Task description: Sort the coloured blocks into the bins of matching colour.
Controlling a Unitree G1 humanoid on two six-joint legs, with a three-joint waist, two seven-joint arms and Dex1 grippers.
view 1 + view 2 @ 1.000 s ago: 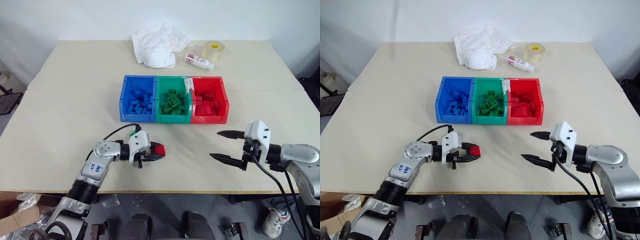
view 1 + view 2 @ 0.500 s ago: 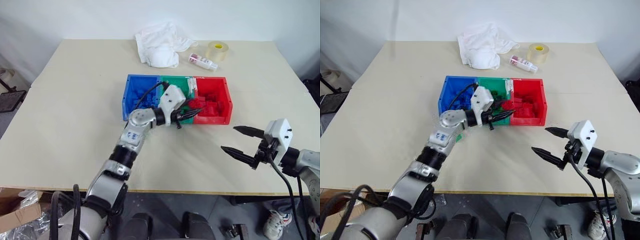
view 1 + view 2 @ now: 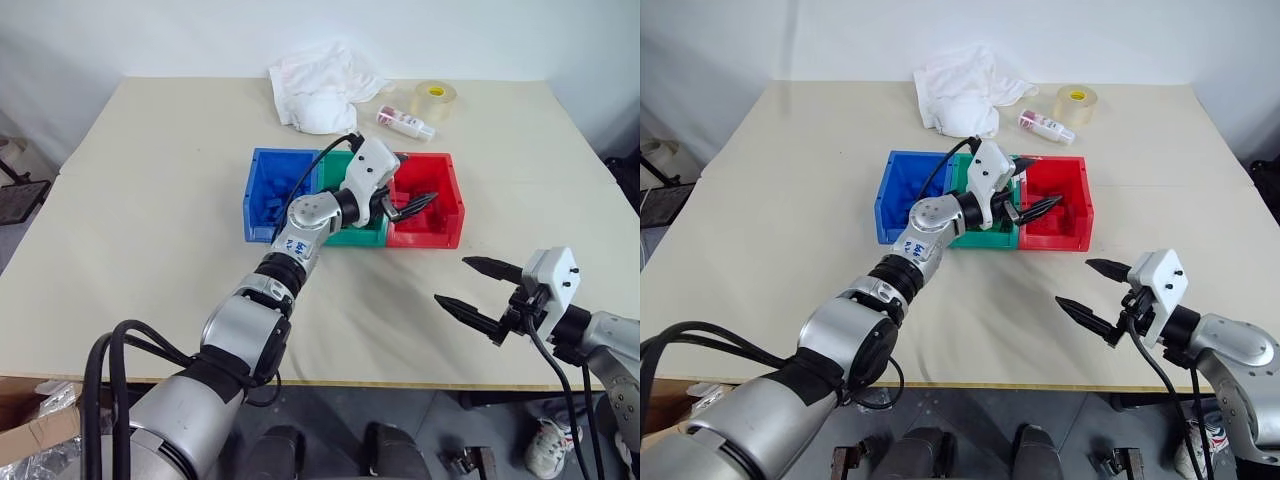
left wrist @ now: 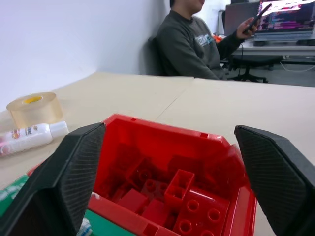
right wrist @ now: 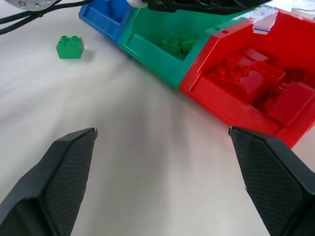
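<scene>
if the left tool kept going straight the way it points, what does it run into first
Probably the red bin: the open left tool hangs over it, aimed at its far wall above the red blocks. Depth is unclear, so it might clear the rim.

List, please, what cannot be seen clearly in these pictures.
- Green bin: in the head views the left gripper and its arm hide most of its contents.
- Green block on the table: the left arm covers that spot in the head views.
- White bottle: label too small to read.
- Person: head cut off by the left wrist view's edge.
</scene>
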